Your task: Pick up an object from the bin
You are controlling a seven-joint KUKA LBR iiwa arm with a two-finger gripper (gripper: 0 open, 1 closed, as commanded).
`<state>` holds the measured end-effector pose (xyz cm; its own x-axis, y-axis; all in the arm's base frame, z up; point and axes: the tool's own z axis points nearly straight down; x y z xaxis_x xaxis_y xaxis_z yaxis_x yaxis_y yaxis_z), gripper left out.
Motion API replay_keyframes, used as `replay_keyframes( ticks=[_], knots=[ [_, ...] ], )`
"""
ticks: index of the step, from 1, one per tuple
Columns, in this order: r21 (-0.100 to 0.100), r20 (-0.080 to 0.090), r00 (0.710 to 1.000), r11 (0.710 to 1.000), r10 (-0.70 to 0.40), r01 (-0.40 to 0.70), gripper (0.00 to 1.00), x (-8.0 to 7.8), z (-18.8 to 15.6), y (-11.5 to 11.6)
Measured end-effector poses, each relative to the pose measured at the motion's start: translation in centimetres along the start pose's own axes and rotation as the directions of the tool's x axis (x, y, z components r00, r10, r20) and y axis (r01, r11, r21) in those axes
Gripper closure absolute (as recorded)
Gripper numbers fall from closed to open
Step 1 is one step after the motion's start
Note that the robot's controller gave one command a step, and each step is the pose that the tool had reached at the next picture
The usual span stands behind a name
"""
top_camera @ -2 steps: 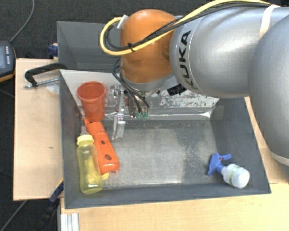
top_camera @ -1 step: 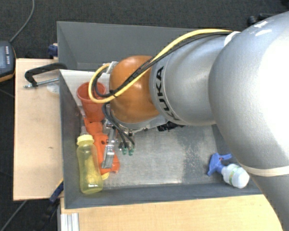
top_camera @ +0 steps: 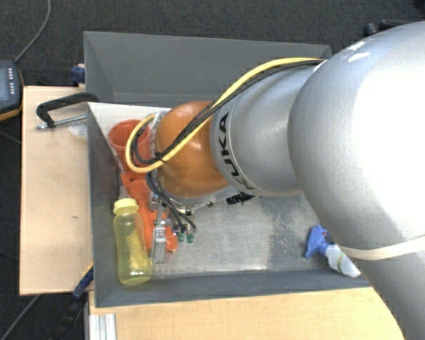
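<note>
My gripper [top_camera: 167, 218] is low in the bin's left part, under the arm's orange cover, close to the floor. It hangs over an orange plastic thing [top_camera: 137, 188] that runs along the left wall down to about [top_camera: 168, 241]. Just left of the gripper lies a clear yellowish bottle [top_camera: 132, 245] with a yellow cap, set lengthwise against the left wall. An orange cup-like thing [top_camera: 123, 137] sits further back in the left corner, partly hidden by the cover. Whether anything is gripped is hidden.
A small blue and white spray-like thing [top_camera: 326, 250] lies near the front right of the bin. The arm's thick silver body covers the right and back of the bin. Bare grey floor shows in the front middle.
</note>
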<state>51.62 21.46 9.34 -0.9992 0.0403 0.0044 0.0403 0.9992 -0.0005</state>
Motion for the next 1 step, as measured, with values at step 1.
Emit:
replay_keyframes(
  ticks=[1],
  knots=[
    [-0.002,0.006,0.945,0.945,-0.328,0.328,0.0,1.47,-0.89,-0.71]
  ],
)
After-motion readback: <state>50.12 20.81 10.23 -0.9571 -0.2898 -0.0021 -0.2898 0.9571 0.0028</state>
